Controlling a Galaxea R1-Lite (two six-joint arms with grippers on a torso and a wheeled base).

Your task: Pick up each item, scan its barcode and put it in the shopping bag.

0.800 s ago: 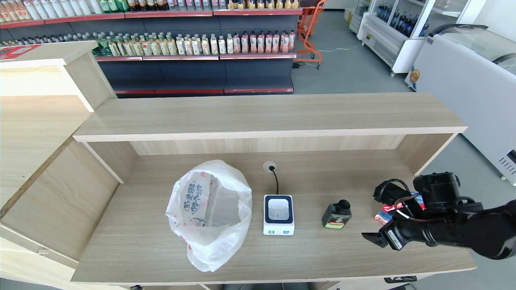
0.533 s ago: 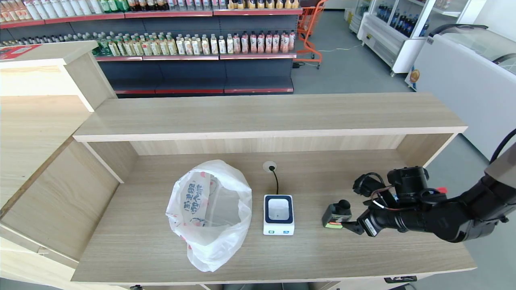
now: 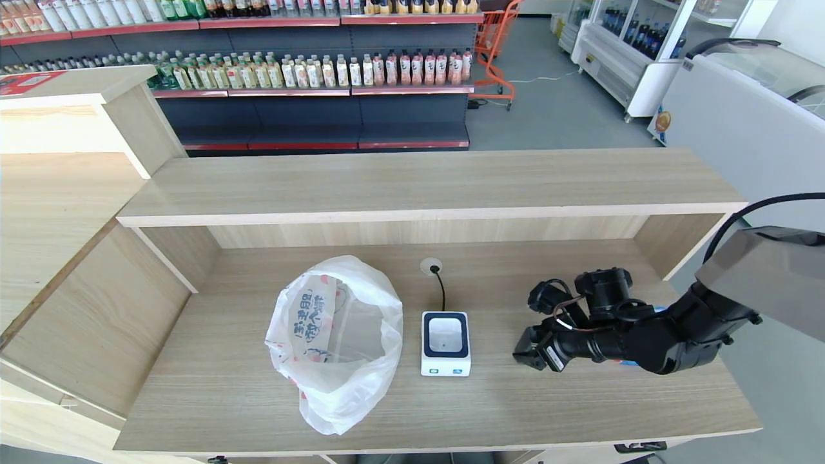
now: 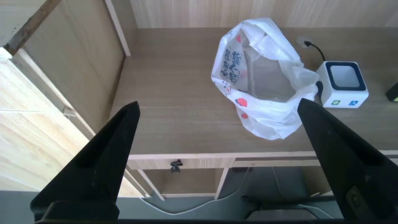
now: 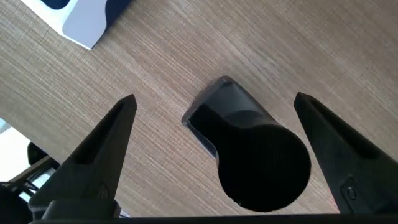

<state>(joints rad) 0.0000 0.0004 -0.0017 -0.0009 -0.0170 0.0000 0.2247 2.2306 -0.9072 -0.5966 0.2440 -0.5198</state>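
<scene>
Left end effector (image 4: 217, 107): released, fingers spread wide with nothing between them, hanging above the near left edge of the tabletop (image 3: 213, 386).

Shopping bag (image 3: 335, 341): white translucent plastic, mouth open upward, sitting left of centre on the tabletop.

Scanner (image 3: 445, 343): white box with a dark-rimmed window, just right of the bag and not touching it. Black cable runs back to a grommet (image 3: 431, 265).

Item: small dark bottle (image 5: 249, 149) with a black cap, standing on the tabletop right of the scanner.

Right end effector (image 3: 532, 351): released, low over the bottle, one finger either side. Wrist view shows a gap on both sides, so no contact. The arm comes in from the right.
</scene>
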